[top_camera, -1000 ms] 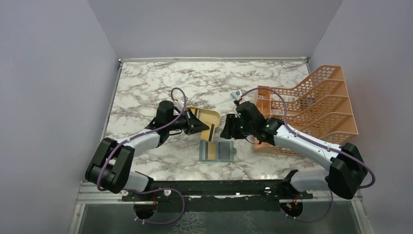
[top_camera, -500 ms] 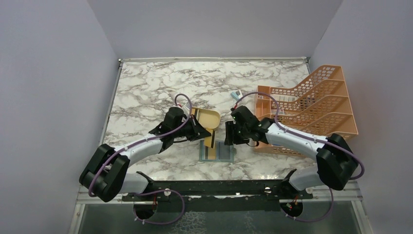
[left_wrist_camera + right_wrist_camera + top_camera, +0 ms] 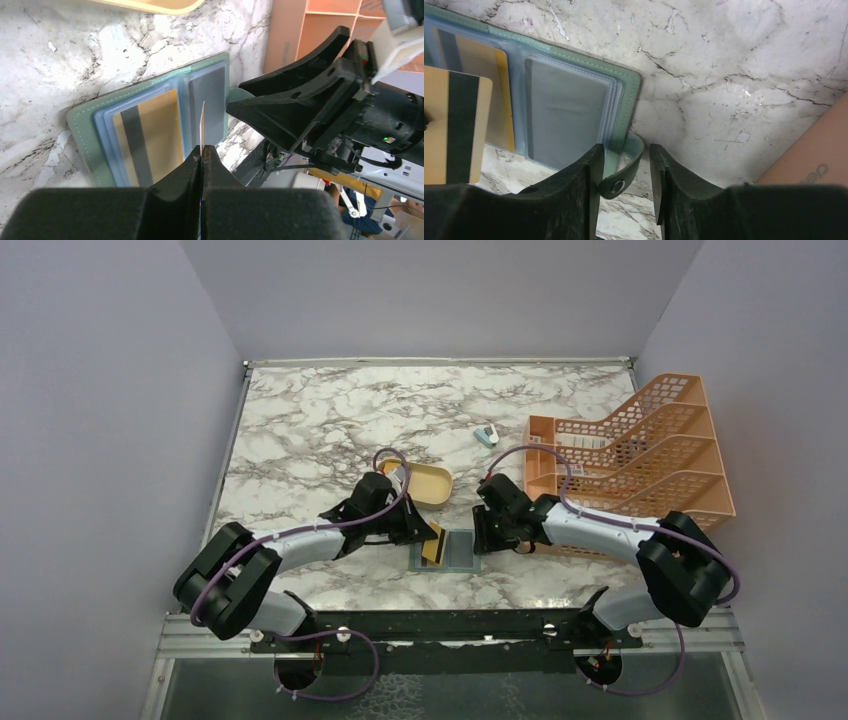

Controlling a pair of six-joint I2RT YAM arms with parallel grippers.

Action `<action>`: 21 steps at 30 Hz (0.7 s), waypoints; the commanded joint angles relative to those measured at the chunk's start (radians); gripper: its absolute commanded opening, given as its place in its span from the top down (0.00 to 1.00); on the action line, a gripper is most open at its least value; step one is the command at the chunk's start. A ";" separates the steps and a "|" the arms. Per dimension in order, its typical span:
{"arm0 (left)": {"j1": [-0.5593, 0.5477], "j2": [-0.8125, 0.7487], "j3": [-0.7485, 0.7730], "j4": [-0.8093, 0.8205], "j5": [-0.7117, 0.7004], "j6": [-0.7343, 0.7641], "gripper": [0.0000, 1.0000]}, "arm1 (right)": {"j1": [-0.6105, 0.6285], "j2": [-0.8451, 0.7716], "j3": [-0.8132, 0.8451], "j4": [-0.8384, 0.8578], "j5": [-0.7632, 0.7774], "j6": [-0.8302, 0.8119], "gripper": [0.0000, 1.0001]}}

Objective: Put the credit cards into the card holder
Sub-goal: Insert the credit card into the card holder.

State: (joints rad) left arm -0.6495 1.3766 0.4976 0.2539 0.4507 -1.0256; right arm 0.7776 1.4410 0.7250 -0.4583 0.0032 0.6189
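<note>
Over the open card holder (image 3: 82,131), left tool (image 3: 202,149) pinches a tan card (image 3: 454,125); right tool (image 3: 625,148) gapes astride its tab (image 3: 633,155).

Bright, even light came from above. The marble table (image 3: 300,420) looked clear from the top, with only small soft shadows under the arms (image 3: 600,525). In the left wrist view the left gripper (image 3: 201,150) was dark and fuzzy close to the lens. In the right wrist view the tan card (image 3: 459,125) and the card holder (image 3: 569,110) looked sharp, with a faint shine on the plastic pockets.
</note>
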 commanded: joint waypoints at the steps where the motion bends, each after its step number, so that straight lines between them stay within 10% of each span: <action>1: -0.017 0.020 -0.017 0.045 -0.035 0.009 1.00 | 0.004 -0.055 -0.038 0.064 0.016 0.017 0.62; 21: -0.055 0.136 -0.004 0.090 -0.057 0.018 1.00 | 0.005 -0.084 -0.087 0.087 -0.008 0.025 0.76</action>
State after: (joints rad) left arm -0.6960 1.4872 0.4915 0.3119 0.4179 -1.0241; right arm 0.7776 1.3819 0.6529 -0.3988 0.0017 0.6323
